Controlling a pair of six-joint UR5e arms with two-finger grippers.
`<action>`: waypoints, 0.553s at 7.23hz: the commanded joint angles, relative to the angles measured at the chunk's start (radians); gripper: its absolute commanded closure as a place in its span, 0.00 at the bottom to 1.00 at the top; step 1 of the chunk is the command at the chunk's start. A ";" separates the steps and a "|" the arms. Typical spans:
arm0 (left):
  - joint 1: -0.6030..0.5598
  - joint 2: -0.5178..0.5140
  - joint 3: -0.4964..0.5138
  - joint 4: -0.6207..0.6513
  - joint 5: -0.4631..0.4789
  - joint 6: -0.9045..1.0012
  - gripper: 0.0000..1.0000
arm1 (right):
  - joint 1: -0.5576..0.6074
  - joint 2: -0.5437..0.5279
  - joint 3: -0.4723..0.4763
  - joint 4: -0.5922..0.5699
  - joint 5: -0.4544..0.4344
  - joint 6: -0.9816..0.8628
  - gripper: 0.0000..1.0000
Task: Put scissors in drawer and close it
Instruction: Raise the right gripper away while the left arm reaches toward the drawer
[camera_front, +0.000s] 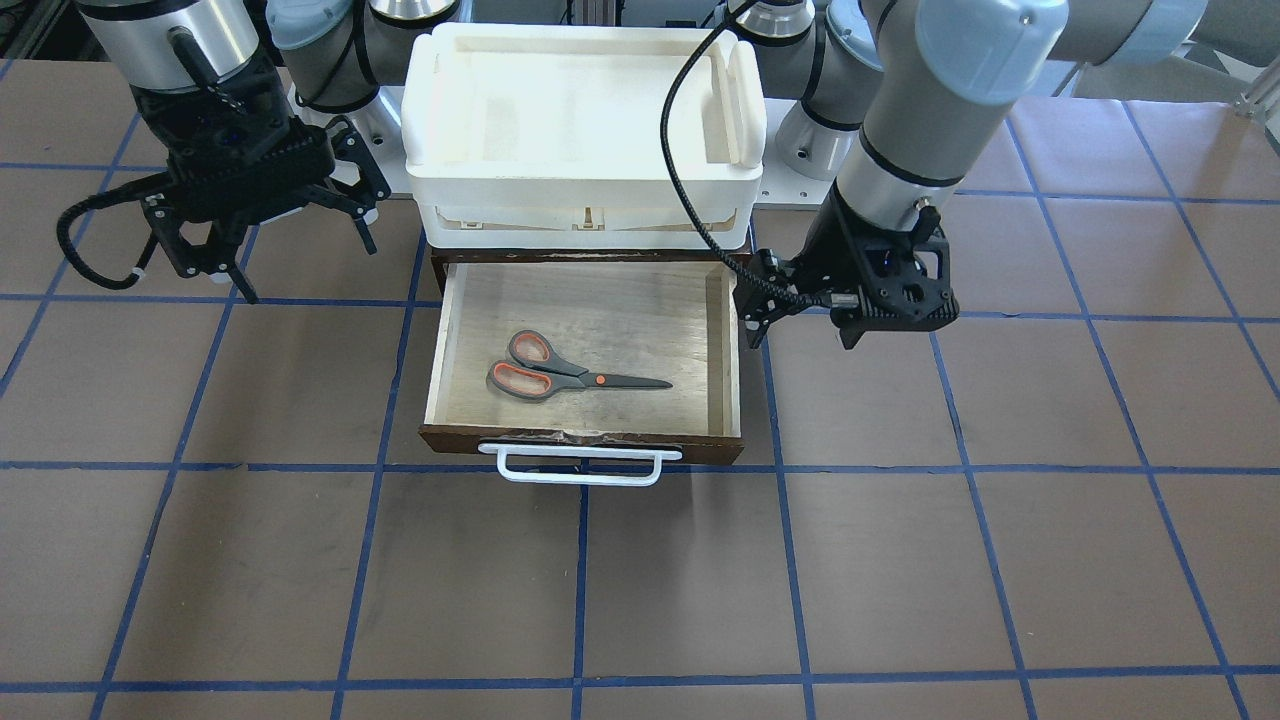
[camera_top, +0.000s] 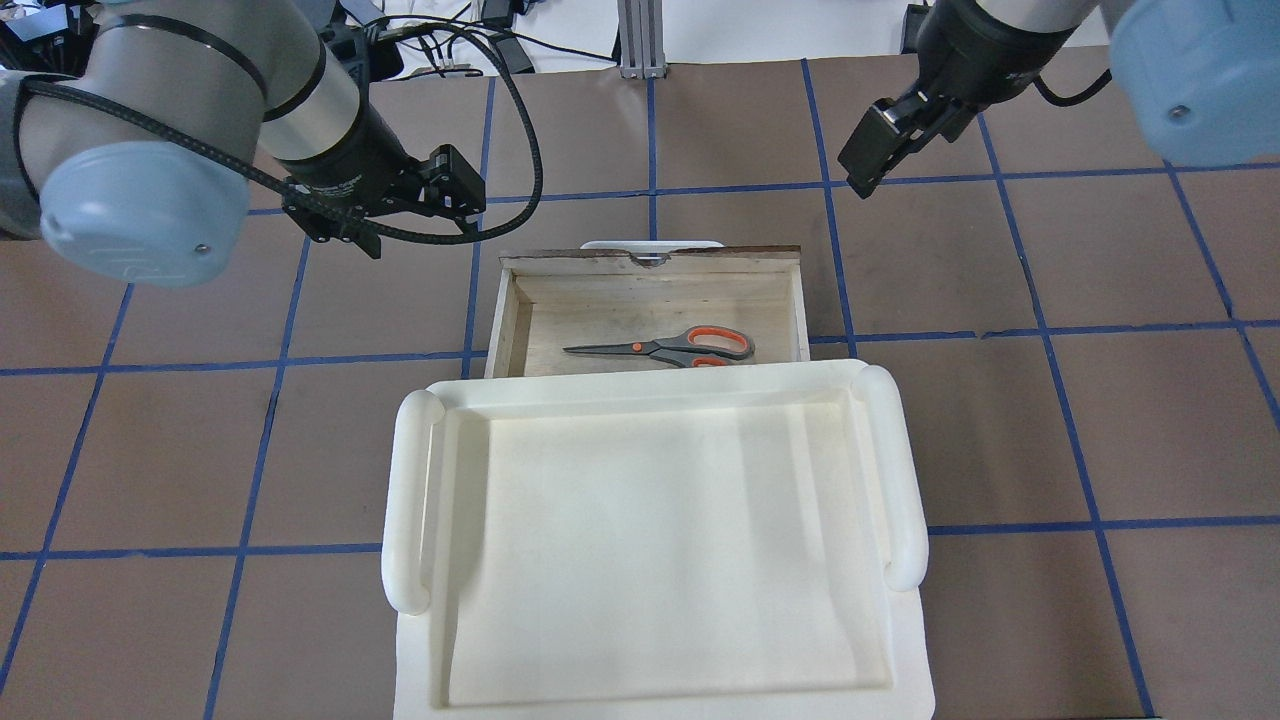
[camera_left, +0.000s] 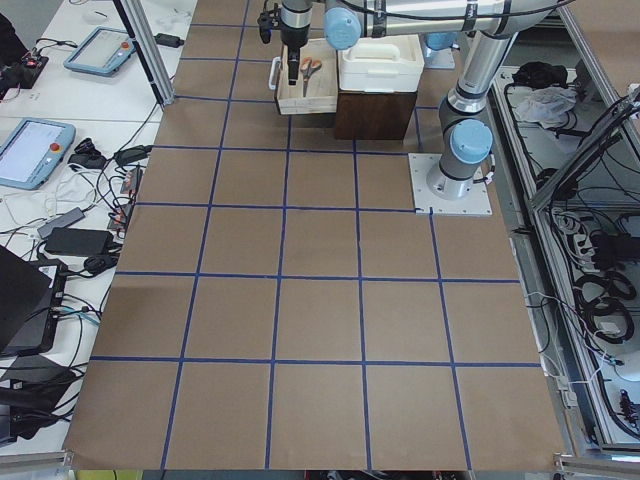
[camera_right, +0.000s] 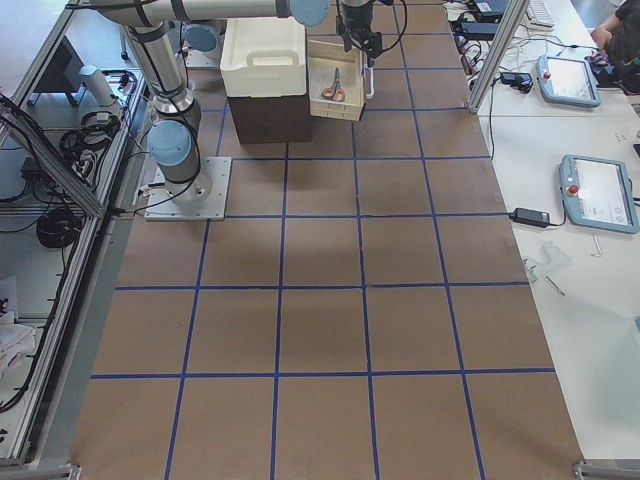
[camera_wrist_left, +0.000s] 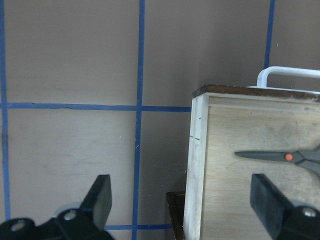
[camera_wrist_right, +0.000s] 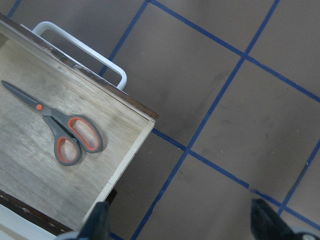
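The scissors (camera_front: 570, 372) lie flat on the floor of the drawer (camera_front: 620, 305), which is pulled out, handles toward the robot's right. They also show in the overhead view (camera_top: 670, 347) and both wrist views (camera_wrist_left: 295, 157) (camera_wrist_right: 65, 135). The drawer's white bar handle (camera_front: 580, 465) faces away from the robot. My left gripper (camera_front: 800, 335) hovers beside the drawer's left side, open and empty, fingers (camera_wrist_left: 100, 197) wide apart. My right gripper (camera_front: 300, 265) hangs off the drawer's right rear corner, open and empty (camera_wrist_right: 182, 222).
A white plastic tray (camera_top: 650, 540) sits on top of the dark brown cabinet (camera_left: 375, 110) that houses the drawer. The brown table (camera_front: 900, 560) has a blue tape grid. Both arm bases stand behind the cabinet.
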 joint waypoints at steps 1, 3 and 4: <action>-0.052 -0.096 0.012 0.174 -0.009 -0.030 0.00 | -0.034 -0.009 -0.052 0.178 -0.094 0.126 0.00; -0.100 -0.200 0.111 0.260 -0.006 -0.025 0.01 | -0.048 0.014 -0.154 0.286 -0.099 0.231 0.00; -0.108 -0.259 0.181 0.257 -0.004 -0.027 0.01 | -0.054 0.014 -0.162 0.288 -0.116 0.229 0.00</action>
